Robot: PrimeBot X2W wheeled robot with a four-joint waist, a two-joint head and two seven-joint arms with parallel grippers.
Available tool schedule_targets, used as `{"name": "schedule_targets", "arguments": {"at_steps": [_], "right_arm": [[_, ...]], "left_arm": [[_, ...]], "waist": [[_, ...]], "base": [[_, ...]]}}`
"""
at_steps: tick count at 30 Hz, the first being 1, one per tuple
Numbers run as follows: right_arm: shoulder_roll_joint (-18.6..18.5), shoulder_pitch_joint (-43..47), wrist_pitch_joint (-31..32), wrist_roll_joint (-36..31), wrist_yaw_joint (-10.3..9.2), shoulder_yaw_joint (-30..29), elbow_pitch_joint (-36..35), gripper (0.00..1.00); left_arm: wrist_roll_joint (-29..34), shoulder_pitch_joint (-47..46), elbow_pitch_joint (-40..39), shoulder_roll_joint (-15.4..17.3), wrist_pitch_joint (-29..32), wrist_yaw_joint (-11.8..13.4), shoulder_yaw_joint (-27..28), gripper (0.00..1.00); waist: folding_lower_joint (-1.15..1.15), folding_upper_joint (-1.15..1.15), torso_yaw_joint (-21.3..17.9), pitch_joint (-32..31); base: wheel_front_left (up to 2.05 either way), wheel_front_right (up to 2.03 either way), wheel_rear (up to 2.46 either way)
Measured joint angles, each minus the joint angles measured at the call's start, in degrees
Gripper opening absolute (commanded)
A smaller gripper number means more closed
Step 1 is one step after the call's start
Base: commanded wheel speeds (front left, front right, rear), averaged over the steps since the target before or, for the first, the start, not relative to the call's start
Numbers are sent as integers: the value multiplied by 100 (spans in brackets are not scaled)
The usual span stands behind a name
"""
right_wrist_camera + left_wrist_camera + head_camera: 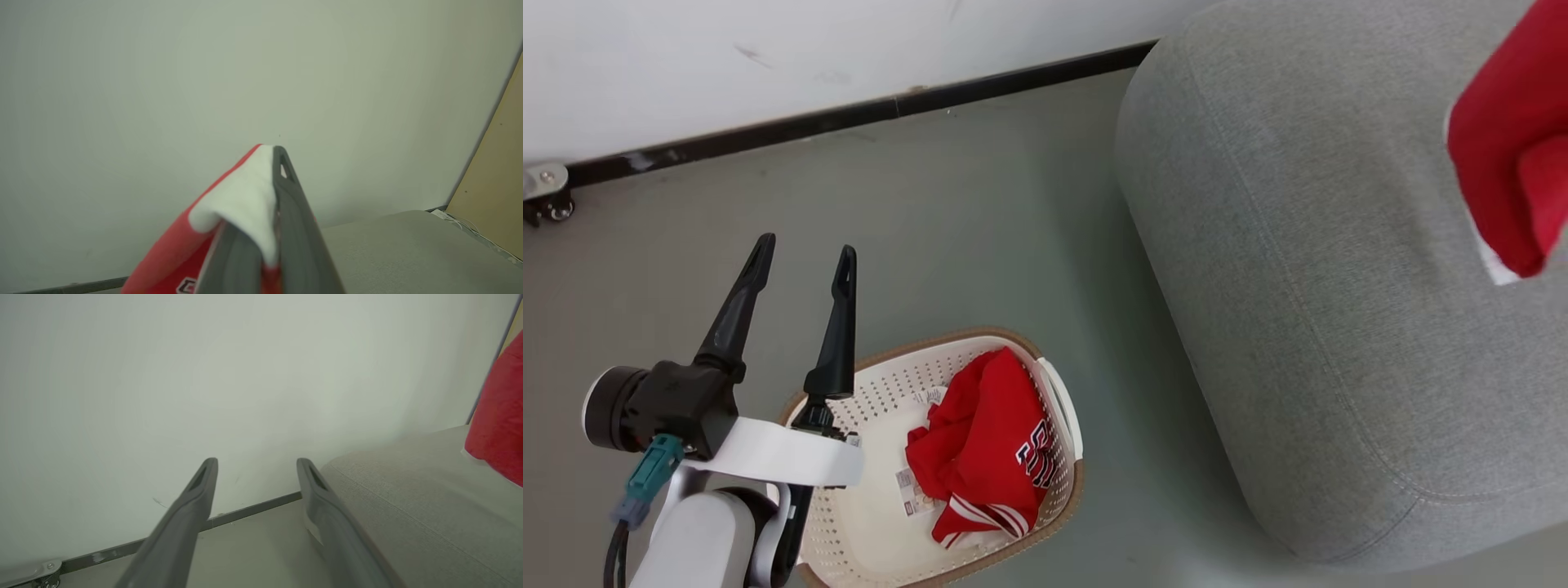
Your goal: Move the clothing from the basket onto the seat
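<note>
The open, empty left gripper (806, 247) hangs by the basket's (1068, 425) left rim. If it dives for the crumpled jersey (980, 441) just to its right, it may catch the wall. Farther off, the right gripper (276, 155) pinches a 2nd jersey (1507, 139) by its white trim above the seat (1298, 286); that thin hold may slip.

Left tool (806, 243) gapes wide, pointing forward; right tool (278, 163) is pinched closed.
</note>
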Motion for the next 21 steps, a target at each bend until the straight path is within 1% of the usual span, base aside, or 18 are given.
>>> {"name": "schedule_targets", "arguments": {"at_steps": [4,8,12,18,20,21], "right_arm": [[3,-60,-168,-1,1,5,115,0],[26,-97,-315,-34,1,13,240,0],[102,-57,-461,-34,1,30,554,0],[174,309,-678,-20,1,1,931,0],[256,476,-770,34,1,-22,1081,0],[368,623,-862,68,1,-32,1156,0]], "left_arm": [[24,-13,-126,77,56,-3,-35,100],[56,-149,-210,87,125,-4,-62,100],[126,-278,-304,88,179,-5,-96,100],[154,-385,-354,99,253,-5,-123,100],[176,-394,-360,111,256,-5,-125,100],[177,-428,-366,115,269,-5,-125,100]], "waist": [[0,0,65,177],[0,0,115,349],[0,0,150,511],[0,0,174,696],[0,0,176,765],[0,0,176,830]], "base": [[0,0,0],[0,0,0],[0,0,0],[0,0,0],[0,0,0],[0,0,0]]}}
